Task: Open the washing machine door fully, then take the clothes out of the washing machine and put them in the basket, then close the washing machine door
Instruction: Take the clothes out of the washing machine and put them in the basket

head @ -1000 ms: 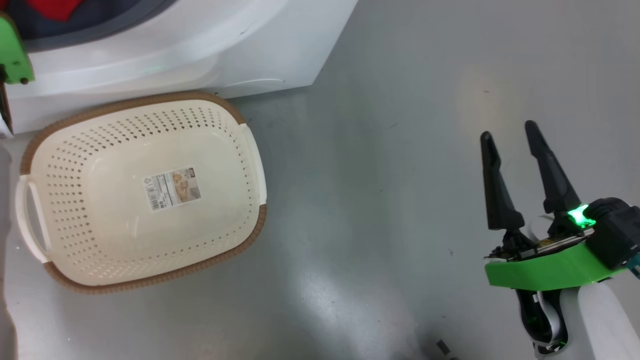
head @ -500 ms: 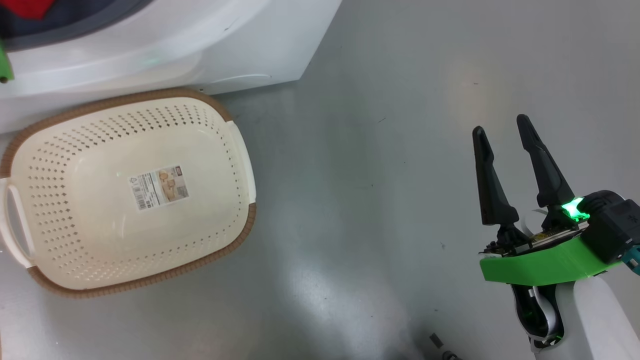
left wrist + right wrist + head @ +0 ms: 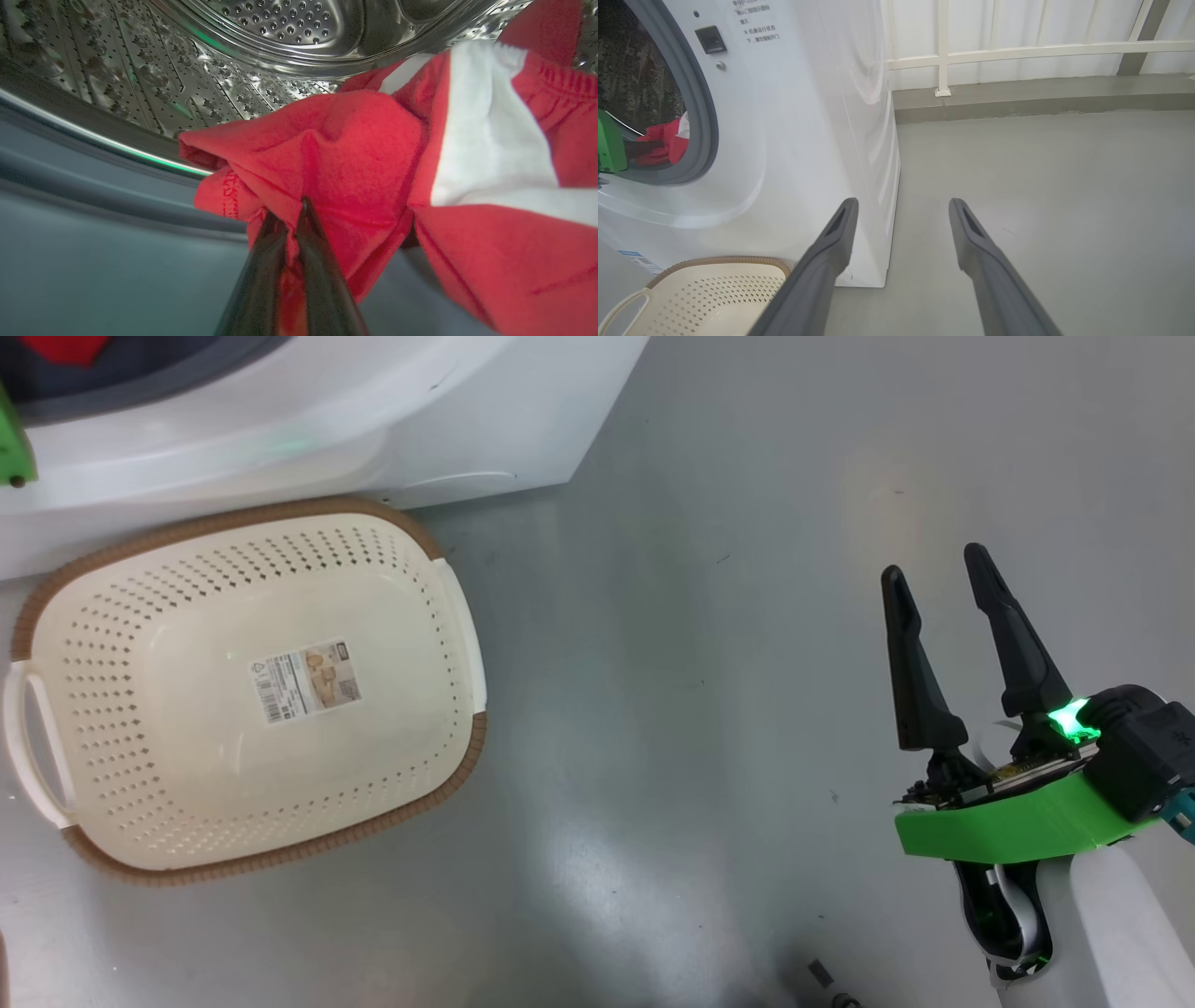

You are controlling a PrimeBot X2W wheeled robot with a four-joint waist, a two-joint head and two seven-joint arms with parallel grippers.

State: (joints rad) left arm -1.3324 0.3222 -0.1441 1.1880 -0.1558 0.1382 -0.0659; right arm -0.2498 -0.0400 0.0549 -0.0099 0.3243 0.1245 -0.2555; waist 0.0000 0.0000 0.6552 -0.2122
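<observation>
Inside the steel drum (image 3: 280,28) my left gripper (image 3: 289,212) is shut on a fold of the red clothes (image 3: 364,154), which have a white panel. The clothes (image 3: 668,142) also show through the washing machine (image 3: 794,116) opening, beside my left wrist's green cover (image 3: 609,147). A scrap of the clothes (image 3: 56,347) peeks out at the head view's top left. The cream basket (image 3: 187,728) stands on the floor against the washing machine (image 3: 373,420), with nothing in it. My right gripper (image 3: 934,565) hangs open over bare floor, far right of the basket. The washing machine door is out of view.
Grey floor (image 3: 700,663) stretches to the right of the machine. A white railing (image 3: 943,51) on a low kerb (image 3: 1041,98) closes off the back. The grey gasket (image 3: 703,116) rings the opening. A small dark object (image 3: 822,975) lies on the floor near the bottom edge.
The head camera has shifted a little, so the basket and machine sit slightly differently in the picture. My left gripper has shut on the red fabric. The right gripper has stayed open.
</observation>
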